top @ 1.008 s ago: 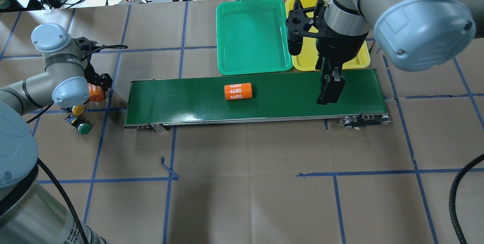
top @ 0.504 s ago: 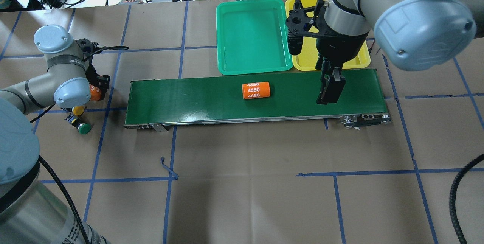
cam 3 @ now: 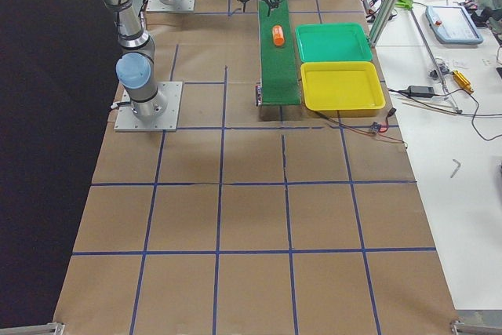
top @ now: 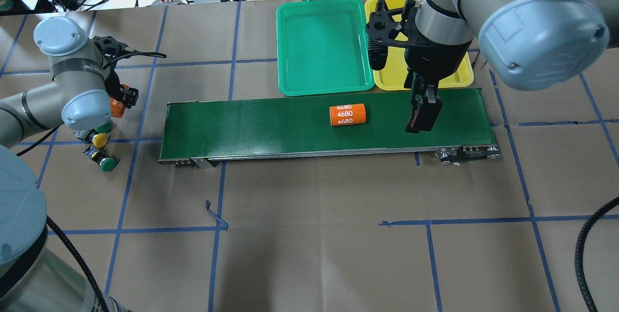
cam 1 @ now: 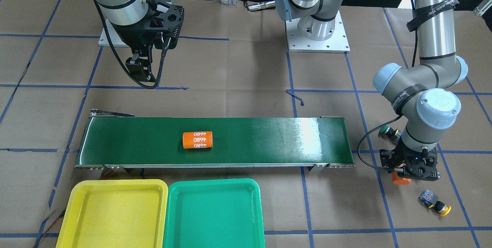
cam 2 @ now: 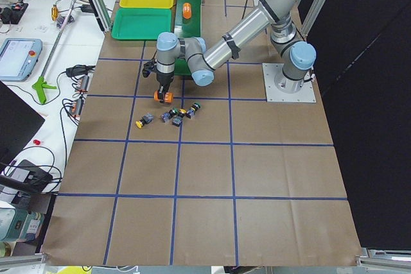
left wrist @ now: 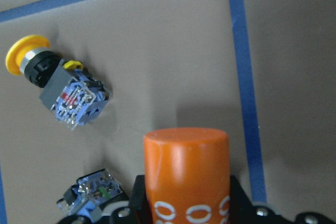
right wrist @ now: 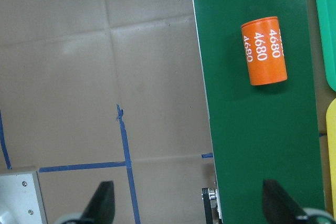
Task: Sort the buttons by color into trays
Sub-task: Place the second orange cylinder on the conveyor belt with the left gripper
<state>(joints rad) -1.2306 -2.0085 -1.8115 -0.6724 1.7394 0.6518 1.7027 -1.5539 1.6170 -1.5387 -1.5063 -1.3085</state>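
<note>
Buttons (cam 2: pixel 180 113): four lie on the worktop (top: pixel 314 230) off the end of the belt (top: pixel 242 128) nearest the left arm, three bunched and one a little aside. All are well apart from the green tray (top: pixel 321 46) and yellow tray (top: pixel 462 74), which sit side by side beyond the belt's far edge; neither shows a button.

Yellow button (left wrist: pixel 52 82), wrist view: on its side, cap toward upper left, black collar, grey-blue contact block w/ exposed terminals. A 2nd block (left wrist: pixel 92 195) is partly cut off at the frame bottom; cap colour not visible there.

Left end effector (cam 1: pixel 401 175): clamped on the held cylinder (left wrist: pixel 186 177), orange, just beside the buttons, so not free for a pick.

Right end effector (top: pixel 421 116): fingers wide apart, nothing between them, over the belt's tray end. The belt cylinder (top: pixel 347 114) lies nearby on the belt, not touching it.

Handling (est.): each button is prob. light, rigid plastic.
- The domed cap is smooth and round, so likely to slip or squirt out under a pinch, and a unit on its side may roll.
- Best hold is across the flat faces of the contact block, or at the collar below the cap.
- Moderate force only, keeping the pads off the terminals.
- The bunched three leave little finger clearance; the outlying one is easiest.

No button sorted yet.
</note>
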